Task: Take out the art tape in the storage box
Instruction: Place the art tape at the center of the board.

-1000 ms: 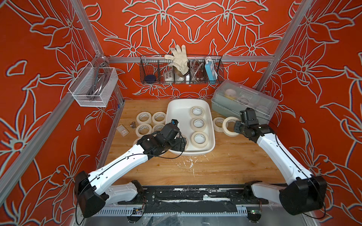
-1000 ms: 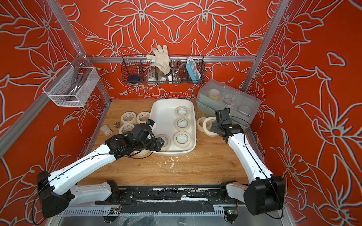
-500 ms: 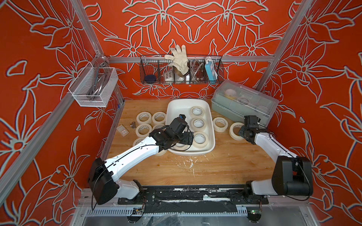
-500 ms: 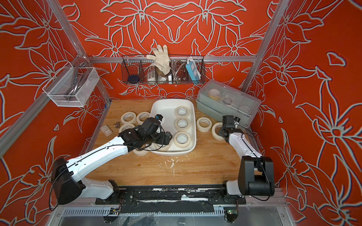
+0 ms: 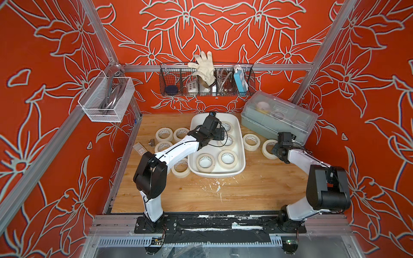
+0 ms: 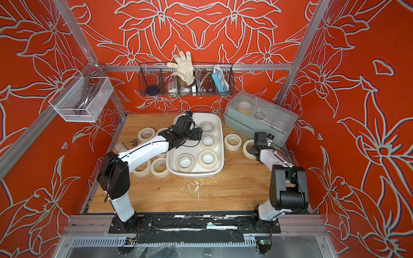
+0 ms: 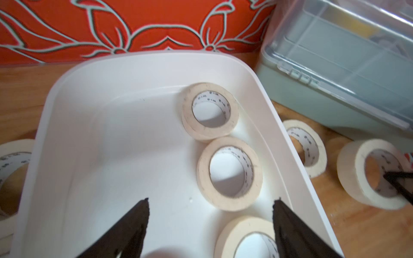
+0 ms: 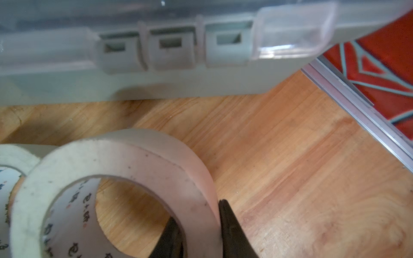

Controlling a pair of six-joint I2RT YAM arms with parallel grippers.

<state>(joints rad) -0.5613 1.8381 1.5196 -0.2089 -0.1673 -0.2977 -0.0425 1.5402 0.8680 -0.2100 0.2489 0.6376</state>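
- The left tool (image 7: 211,201), jaws standing wide, is hovering well above the shallow, glossy white plastic storage box (image 5: 218,174), where four cream masking-tape rolls (image 5: 227,158) are lying flat.
- The right tool (image 8: 197,212) is pinching the wall of a fifth cream roll (image 8: 125,160), which is tilting outside the box.
- Released, that roll is likely settling flat. The wide jaws are risking a nudge to neighbouring rolls.
- Orange flower-patterned walls are enclosing the wooden tabletop (image 5: 245,189).
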